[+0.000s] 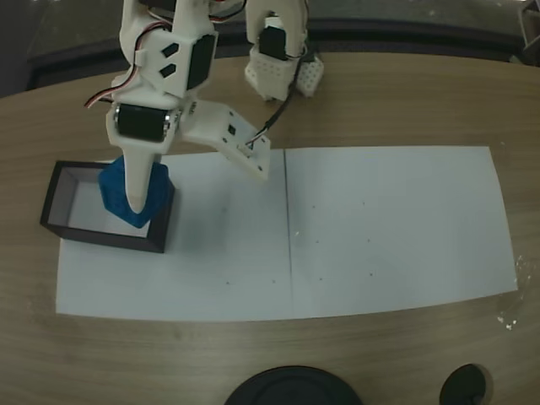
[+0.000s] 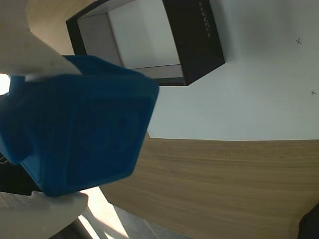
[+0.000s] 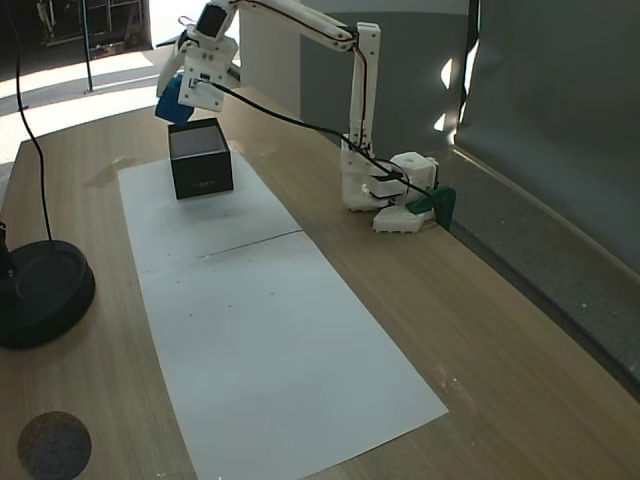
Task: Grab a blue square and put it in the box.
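fingers [image 1: 135, 201] clamped on blue cube [image 1: 135, 196] | cube held above the black box [image 1: 57, 196], off its floor | box on white paper sheet [image 1: 380, 228], near the counter's [image 1: 405, 101] left edge in a fixed view | wrist view: cube [image 2: 79, 139] between white fingers [image 2: 35, 55]

Cube [image 1: 139, 201] is bright blue, gripper [image 1: 135, 207] and arm [image 3: 300, 15] plain white. Box [image 1: 59, 190] has black walls, pale whitish inside. Under the box, white paper [image 1: 380, 228] with tiny dark marks, on a light wood-grain table [image 1: 405, 354].
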{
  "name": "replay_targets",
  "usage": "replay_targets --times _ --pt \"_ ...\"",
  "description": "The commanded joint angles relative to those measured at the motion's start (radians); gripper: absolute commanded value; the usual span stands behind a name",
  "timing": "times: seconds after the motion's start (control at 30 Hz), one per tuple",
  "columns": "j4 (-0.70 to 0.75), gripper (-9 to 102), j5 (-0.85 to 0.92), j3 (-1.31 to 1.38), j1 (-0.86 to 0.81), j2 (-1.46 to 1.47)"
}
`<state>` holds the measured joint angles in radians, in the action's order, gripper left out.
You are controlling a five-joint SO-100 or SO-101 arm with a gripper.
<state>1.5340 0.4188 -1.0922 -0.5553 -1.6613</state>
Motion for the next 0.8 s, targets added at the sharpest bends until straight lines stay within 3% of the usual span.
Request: replay_targets --times 0.0,0.77 --pt "0.002 10 0.015 0.084 -0.038 -0.066" --pt "-0.012 10 0.080 0.074 -0.273 -0.051"
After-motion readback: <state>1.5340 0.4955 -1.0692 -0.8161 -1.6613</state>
